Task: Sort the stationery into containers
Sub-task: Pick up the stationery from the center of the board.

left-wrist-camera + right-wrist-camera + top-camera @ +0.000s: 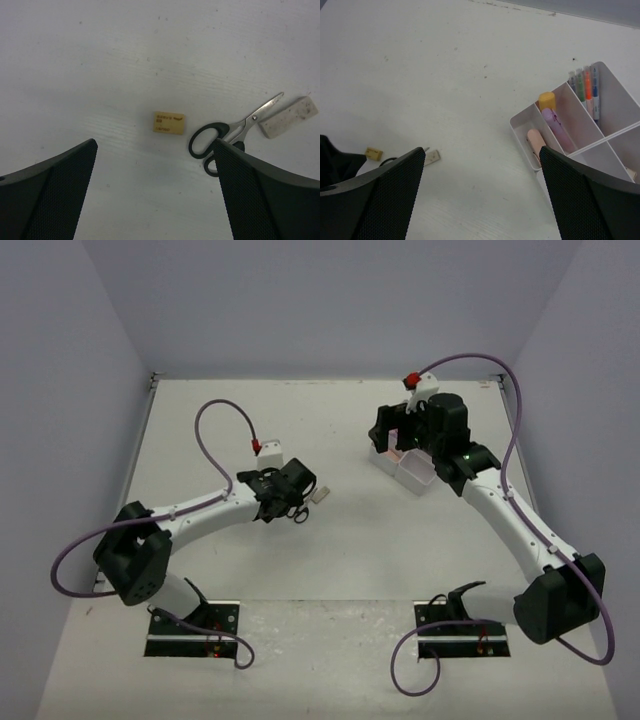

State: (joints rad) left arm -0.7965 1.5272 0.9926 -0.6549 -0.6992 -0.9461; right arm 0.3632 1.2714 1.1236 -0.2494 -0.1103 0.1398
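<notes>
Claws: left gripper, right gripper both released, empty. Centre left over yellow eraser; scissors at its 3 o'clock, so avoid them.

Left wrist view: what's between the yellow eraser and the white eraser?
The black-handled scissors lie between the yellow eraser and the white eraser, handle loops toward the yellow one. This shows in the left wrist view.

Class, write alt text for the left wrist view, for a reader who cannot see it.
Black-handled scissors lie on a white table, between a small tan block and a white eraser near the blade tips. The left pincer hangs open over them, holding nothing.
</notes>
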